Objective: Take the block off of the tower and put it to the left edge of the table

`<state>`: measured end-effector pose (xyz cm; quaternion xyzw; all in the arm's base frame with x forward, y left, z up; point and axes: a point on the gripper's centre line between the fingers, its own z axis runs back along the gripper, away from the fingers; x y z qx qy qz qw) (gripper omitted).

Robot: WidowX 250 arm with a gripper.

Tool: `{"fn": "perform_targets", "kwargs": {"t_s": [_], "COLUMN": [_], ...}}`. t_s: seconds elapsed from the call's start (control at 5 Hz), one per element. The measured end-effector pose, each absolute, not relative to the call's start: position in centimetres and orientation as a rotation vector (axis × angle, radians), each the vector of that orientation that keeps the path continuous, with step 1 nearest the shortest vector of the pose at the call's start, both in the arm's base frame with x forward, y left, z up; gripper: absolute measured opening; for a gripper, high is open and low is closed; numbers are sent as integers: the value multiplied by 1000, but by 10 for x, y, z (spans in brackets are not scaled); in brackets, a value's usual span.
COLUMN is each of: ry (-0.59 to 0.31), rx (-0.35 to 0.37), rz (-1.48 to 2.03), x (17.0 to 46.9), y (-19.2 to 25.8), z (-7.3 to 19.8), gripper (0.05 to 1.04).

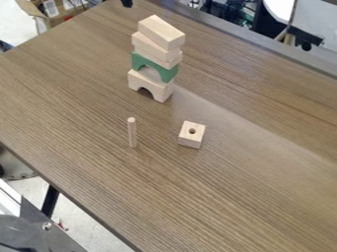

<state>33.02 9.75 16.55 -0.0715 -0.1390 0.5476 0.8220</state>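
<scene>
From where I stand, the top block (161,32) sits askew on the tower (150,47), its weight carried by arches (158,90) probably set legs-down for their flat backs. The black gripper (127,3), as I take it, is cut off up top, so I can't tell whether it's spread or closed.

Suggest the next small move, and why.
Probably line up straight above the top block of the tower, then ease down: nothing lies on that block, and it rests on a stack that a sideways approach might topple.
</scene>
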Motion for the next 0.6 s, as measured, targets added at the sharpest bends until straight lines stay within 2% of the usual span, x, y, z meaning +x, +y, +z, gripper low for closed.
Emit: {"fn": "perform_targets", "kwargs": {"t_s": [0.6], "ry": [-300], "rx": [-126], "rz": [1159], "x": [335], "y": [94], "z": [158], "gripper": [1000]}}
